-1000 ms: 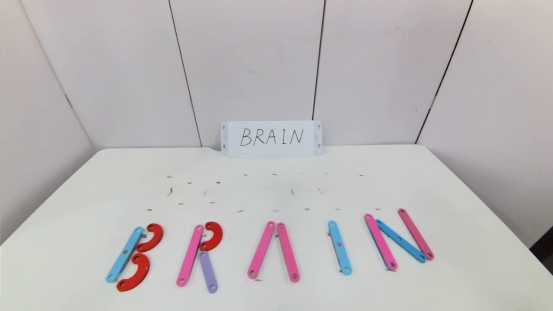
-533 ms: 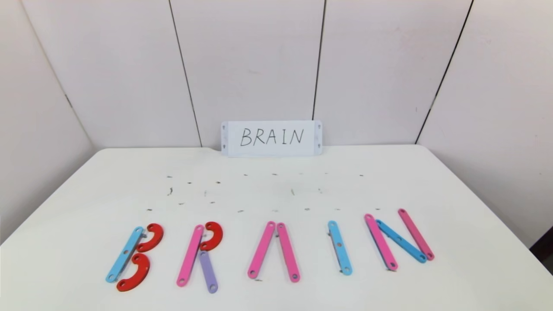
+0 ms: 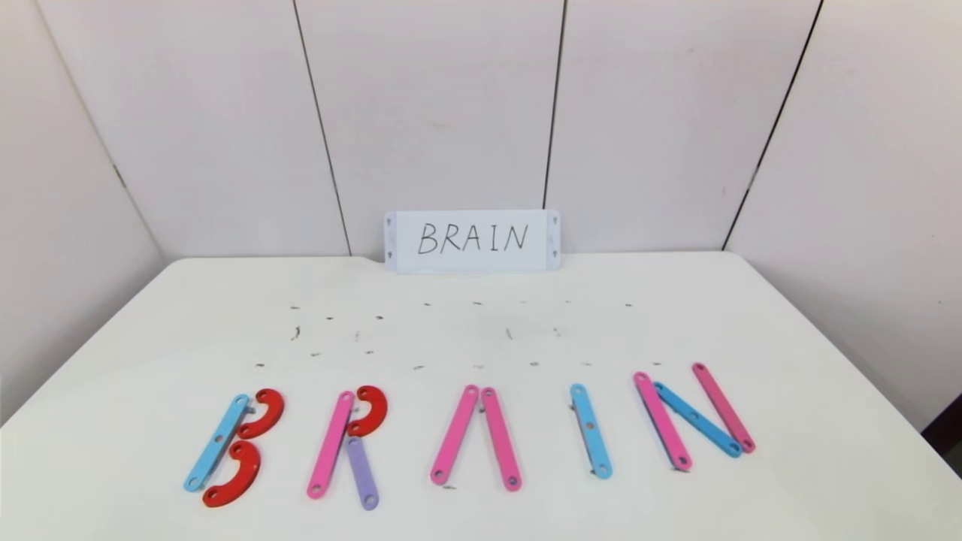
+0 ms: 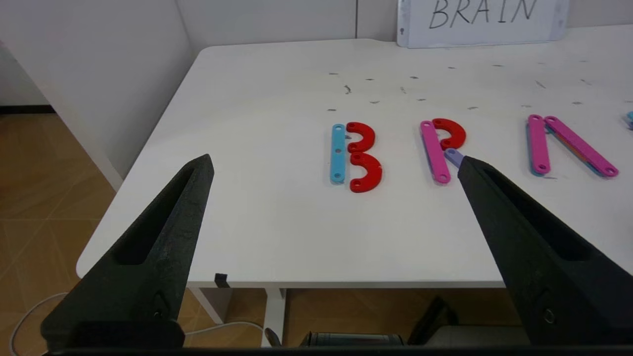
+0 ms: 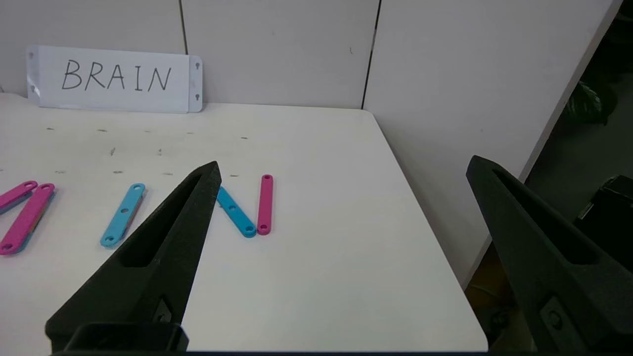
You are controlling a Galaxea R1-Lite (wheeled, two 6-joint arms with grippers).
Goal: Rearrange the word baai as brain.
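Letters (image 3: 466,436) beyond both end effectors

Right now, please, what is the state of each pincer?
Left pincer: open, holding nothing.
Right pincer: open, holding nothing.

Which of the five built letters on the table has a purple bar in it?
The R, second from the robot's left: its slanted leg is the only purple bar, below a red curve and beside a pink upright.

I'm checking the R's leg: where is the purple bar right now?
In the head view the purple bar lies left of centre near the table's front edge, below the red curve and beside the pink bar.
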